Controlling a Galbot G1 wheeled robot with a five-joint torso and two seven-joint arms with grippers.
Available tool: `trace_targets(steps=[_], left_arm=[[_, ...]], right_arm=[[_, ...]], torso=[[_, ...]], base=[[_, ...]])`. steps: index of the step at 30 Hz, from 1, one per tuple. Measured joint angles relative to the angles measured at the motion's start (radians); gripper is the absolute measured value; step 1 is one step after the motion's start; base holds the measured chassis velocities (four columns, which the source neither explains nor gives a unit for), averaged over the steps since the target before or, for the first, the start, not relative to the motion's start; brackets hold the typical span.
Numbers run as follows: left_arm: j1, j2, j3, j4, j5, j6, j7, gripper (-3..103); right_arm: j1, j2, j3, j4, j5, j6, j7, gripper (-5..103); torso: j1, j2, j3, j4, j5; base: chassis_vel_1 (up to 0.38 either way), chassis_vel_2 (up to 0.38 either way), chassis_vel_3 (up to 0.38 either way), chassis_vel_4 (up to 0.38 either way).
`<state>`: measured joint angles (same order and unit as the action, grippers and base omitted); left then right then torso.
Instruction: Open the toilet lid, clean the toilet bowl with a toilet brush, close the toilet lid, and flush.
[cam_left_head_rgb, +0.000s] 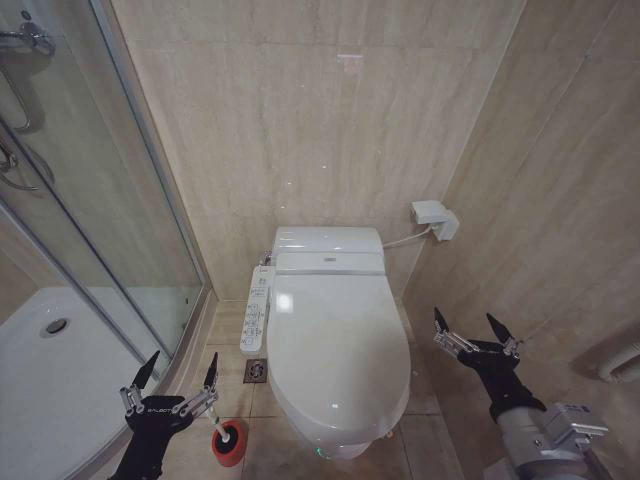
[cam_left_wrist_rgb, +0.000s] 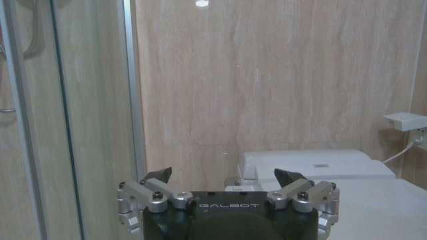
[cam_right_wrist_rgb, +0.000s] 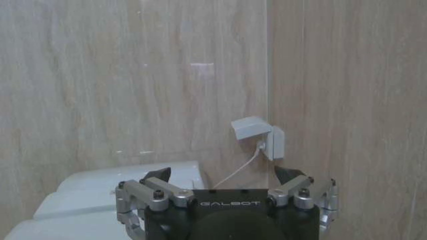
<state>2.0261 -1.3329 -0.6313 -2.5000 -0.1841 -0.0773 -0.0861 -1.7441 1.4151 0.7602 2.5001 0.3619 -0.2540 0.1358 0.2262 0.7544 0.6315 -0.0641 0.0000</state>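
Shower enclosure (cam_left_head_rgb: 70, 330) w/ glass door takes the robot's left side; beige tiled walls behind and to the right. One toilet centre frame, its toilet lid (cam_left_head_rgb: 335, 345) down flat, so the toilet bowl is covered. Lid's long axis runs from the tank at the wall toward the robot, front edge nearest. One button panel (cam_left_head_rgb: 257, 312) on the lid's left side. One red holder cup (cam_left_head_rgb: 229, 441) on the floor just left of the toilet's front, w/ the toilet brush (cam_left_head_rgb: 222, 434) standing in it.

Two grippers, both spread wide, holding nothing. Left gripper (cam_left_head_rgb: 170, 385) hovers just beside and above the brush cup, left of the lid. Right gripper (cam_left_head_rgb: 475, 335) is right of the lid, a bit farther off. Lid lies between them; probably either arm could reach its front edge, left being slightly nearer.
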Motion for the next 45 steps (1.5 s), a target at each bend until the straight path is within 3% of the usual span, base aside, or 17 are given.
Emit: trace_targets(steps=[45], left_arm=[[0.000, 0.000, 0.000, 0.000, 0.000, 0.000, 0.000, 100]], right_arm=[[0.000, 0.000, 0.000, 0.000, 0.000, 0.000, 0.000, 100]], torso=[[0.000, 0.000, 0.000, 0.0000, 0.0000]], base=[[0.000, 0.000, 0.000, 0.000]])
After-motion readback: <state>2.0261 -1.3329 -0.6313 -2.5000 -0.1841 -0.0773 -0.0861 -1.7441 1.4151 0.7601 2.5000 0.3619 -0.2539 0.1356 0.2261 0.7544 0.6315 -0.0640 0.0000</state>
